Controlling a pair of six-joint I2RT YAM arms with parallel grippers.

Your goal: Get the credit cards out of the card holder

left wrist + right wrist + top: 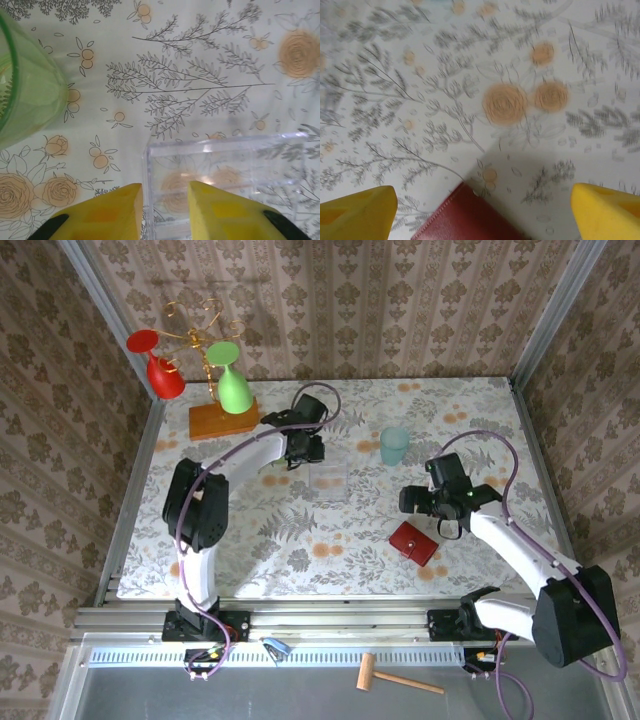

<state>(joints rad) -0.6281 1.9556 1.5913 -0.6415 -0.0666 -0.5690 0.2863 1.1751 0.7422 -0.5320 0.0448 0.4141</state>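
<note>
Yellow fingertips (360, 212) of my right pincer (483, 200) sit at the two lower corners of the right wrist view. They are set wide apart and nothing is clamped. One corner of the card holder (465, 217) shows between them, low in that view; I cannot tell whether either pad touches it. From the top view the card holder lies folded shut on the flowered table (300, 540), red cover up, just on the near side of that pincer. Only the outer cover shows. On the left wrist view my left pincer (165, 215) has its pads parted by a narrow gap, closed on nothing. The back left corner of a clear plastic box (225, 170) lies under that gap; contact with the wall not determinable. That box stands well apart from the card holder, to its left and farther back. A pale green cup (394, 446) stands behind the card holder, between it and the back wall, right of the box. A wooden stand (222, 418) carrying red and green glasses is far to the card holder's left, at the back. A small wooden mallet (400, 677) lies off the table, nearer than the card holder.
</note>
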